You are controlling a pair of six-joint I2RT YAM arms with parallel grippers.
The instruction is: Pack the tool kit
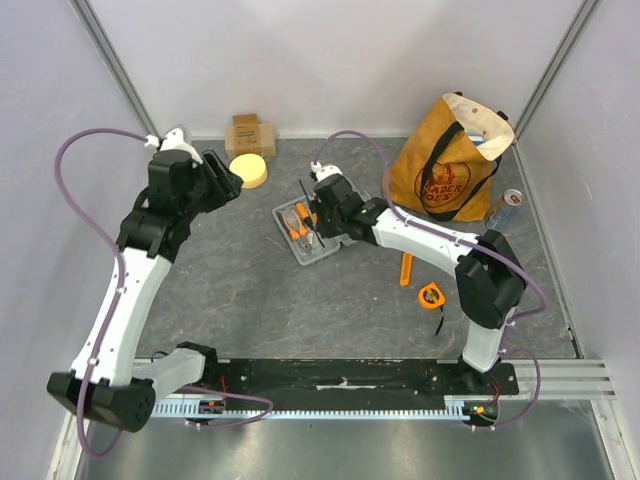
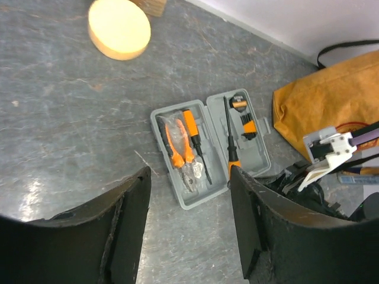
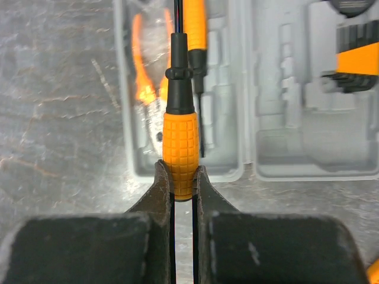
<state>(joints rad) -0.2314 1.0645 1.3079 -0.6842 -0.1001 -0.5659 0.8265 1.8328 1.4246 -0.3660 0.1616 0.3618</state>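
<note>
Tool kit (image 1: 305,235) was a flat grey hinged case, lying open on the table (image 1: 250,300) near the tote bag (image 1: 445,170). One half held orange-handled pliers (image 2: 176,145) and a black-and-orange screwdriver (image 2: 192,133). The other held a bit rack (image 2: 247,126). Right gripper (image 3: 182,183) was clamped on the gridded orange handle of a second screwdriver (image 3: 179,142), shaft over the case. Left gripper (image 2: 189,177) hovered above the table, jaws wide apart, holding nothing.
</note>
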